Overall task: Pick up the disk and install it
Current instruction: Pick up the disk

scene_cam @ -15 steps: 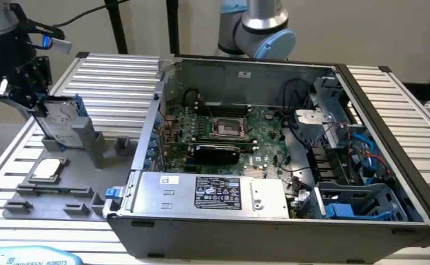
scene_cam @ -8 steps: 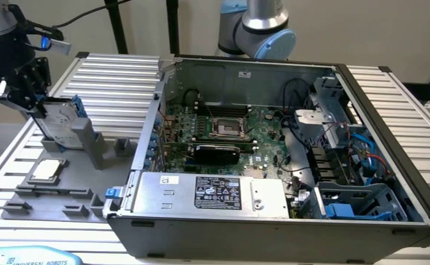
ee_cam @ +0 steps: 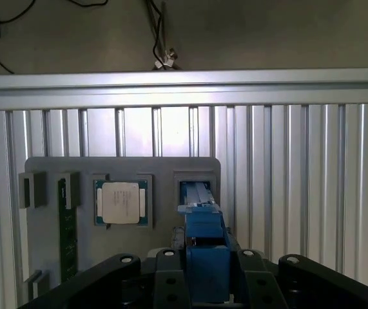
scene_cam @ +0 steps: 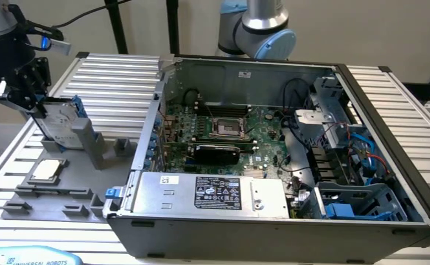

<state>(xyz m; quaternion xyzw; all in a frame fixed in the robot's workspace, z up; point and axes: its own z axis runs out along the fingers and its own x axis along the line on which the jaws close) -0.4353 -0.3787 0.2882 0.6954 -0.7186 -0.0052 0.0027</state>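
Hand (scene_cam: pixel 40 107) is up at the exterior view's left, sitting over the top edge of the disk (scene_cam: pixel 58 126). Afaict it's pressed together on the blue carrier frame: in the wrist view the blue fills the whole gap betw the hand's two black sides, no daylight showing.

The disk stands upright on its edge in a slot of the grey holder tray (scene_cam: pixel 89 146) on the slatted counter (scene_cam: pixel 111 72). I'd guess that's the point of the tray, it props the top edge up so the hand can come straight down on it. Grabbing the frame and not the labelled face prob leaves the drive body clear.

CPU chip (scene_cam: pixel 47 168) lies flat in its own pocket just beside, and a RAM stick (ee_cam: pixel 66 228) in another (neither touched). Open PC case (scene_cam: pixel 274 72) sits to the exterior view's right, well apart from the disk.

Hard to tell: the disk's lower edge is behind the holder post, so idk if it's seated or lifted a hair. The hand's tips are hidden by its own body too.
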